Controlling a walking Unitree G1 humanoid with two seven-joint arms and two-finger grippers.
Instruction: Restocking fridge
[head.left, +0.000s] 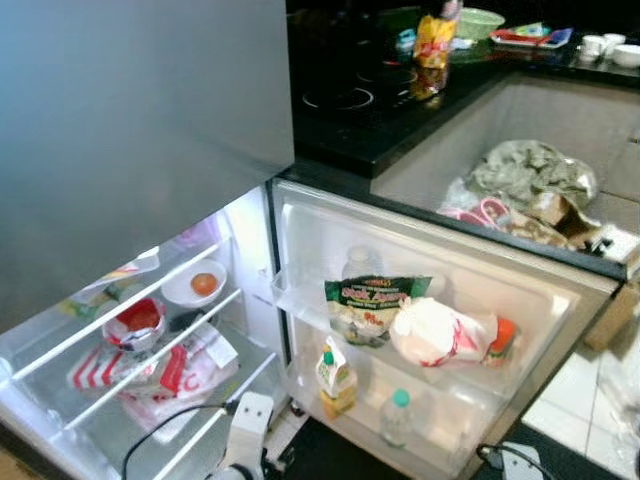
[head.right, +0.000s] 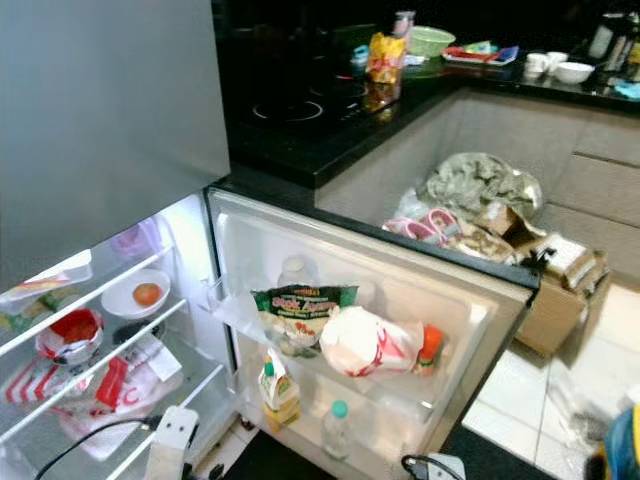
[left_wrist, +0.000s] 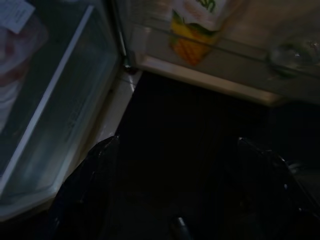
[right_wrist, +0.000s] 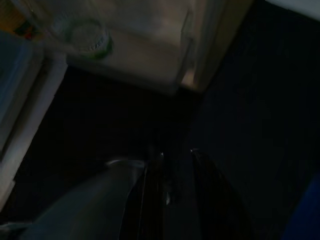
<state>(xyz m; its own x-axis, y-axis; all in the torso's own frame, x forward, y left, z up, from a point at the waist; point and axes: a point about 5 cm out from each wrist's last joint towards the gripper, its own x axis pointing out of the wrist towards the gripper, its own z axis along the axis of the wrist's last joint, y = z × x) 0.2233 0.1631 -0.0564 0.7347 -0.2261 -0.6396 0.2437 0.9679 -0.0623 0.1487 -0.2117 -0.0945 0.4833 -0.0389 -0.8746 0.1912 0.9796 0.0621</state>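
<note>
The fridge door (head.left: 560, 300) stands open; a snack bag (head.left: 372, 300) and white pouch (head.left: 435, 335) crowd its upper shelf's middle. Left end effector (left_wrist: 175, 190) spread empty, right end effector (right_wrist: 172, 175) nearly closed, empty. Reaching in carelessly could topple the juice carton (head.left: 337, 378)

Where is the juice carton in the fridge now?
The juice carton stands upright on the lower shelf of the open fridge door, left of the small bottle with the green cap.
</note>
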